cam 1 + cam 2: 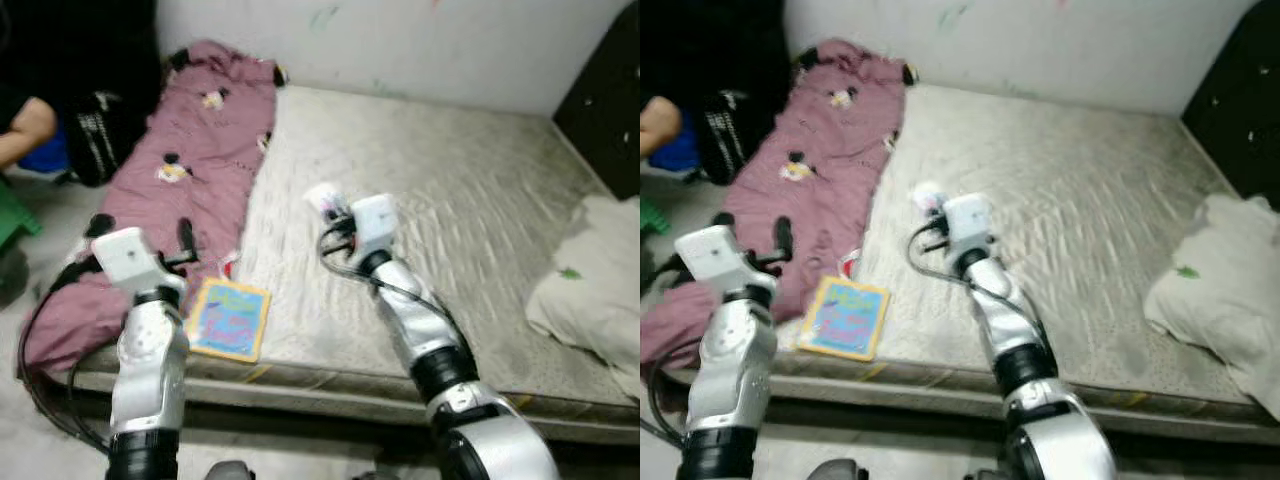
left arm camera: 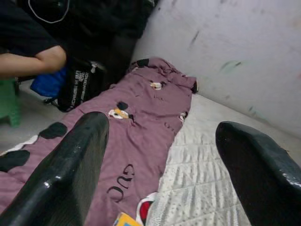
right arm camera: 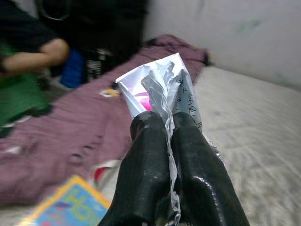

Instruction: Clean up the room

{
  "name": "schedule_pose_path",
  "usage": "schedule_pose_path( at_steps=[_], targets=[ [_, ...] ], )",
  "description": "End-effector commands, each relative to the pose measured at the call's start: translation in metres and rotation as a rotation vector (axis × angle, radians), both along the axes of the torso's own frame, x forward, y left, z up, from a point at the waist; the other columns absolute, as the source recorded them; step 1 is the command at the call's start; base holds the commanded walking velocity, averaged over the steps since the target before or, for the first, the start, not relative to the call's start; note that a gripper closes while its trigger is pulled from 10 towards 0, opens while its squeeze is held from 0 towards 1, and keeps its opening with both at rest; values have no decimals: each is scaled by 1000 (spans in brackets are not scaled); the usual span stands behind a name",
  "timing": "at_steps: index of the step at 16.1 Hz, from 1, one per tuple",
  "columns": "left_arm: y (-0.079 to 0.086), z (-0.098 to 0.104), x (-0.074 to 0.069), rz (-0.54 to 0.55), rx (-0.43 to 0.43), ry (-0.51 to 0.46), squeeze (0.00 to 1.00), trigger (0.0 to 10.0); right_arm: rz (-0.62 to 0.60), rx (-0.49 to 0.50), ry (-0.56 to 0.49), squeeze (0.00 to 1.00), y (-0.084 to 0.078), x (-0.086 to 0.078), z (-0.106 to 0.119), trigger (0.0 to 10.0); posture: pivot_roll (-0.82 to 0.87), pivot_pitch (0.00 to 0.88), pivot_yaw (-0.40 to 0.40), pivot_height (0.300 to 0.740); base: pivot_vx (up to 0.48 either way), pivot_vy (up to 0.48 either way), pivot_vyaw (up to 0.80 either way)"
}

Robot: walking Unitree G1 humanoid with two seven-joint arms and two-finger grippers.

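My right gripper (image 3: 164,120) is shut on a crumpled white wrapper (image 3: 160,80) with pink print and holds it above the middle of the bare grey mattress (image 1: 470,190). The same wrapper (image 1: 325,198) pokes out past the wrist in the left eye view. My left gripper (image 2: 162,127) is open, fingers wide apart, empty, over the front left of the bed above a mauve blanket (image 1: 200,150). A colourful book (image 1: 230,318) lies flat at the mattress's front edge, just right of the left gripper (image 1: 143,224).
A white pillow or bundled cloth (image 1: 590,280) lies at the bed's right side, below a black cabinet (image 1: 610,100). Left of the bed sit a person's arm (image 1: 25,130), a black bag (image 1: 95,140) and a green stool (image 1: 12,215). A wall runs behind the bed.
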State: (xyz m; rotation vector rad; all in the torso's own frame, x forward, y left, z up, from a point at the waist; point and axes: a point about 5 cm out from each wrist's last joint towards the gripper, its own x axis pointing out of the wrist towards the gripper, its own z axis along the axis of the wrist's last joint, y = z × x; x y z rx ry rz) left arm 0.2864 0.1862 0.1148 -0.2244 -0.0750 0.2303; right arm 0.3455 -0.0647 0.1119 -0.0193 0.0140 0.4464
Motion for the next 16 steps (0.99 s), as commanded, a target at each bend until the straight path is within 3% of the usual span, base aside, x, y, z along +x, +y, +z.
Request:
schedule_pose_path(
  at_steps=[1,16],
  targets=[
    [-11,1,2,-34,-9,-2,0,10000,-42,-17,-4,0,-16,3,0,10000,93,0,-71,740,0,465,0],
    [-11,2,4,-24,-16,-7,0,10000,-28,-27,3,0,-14,5,0,10000,89,0,-74,740,0,465,0]
  ],
)
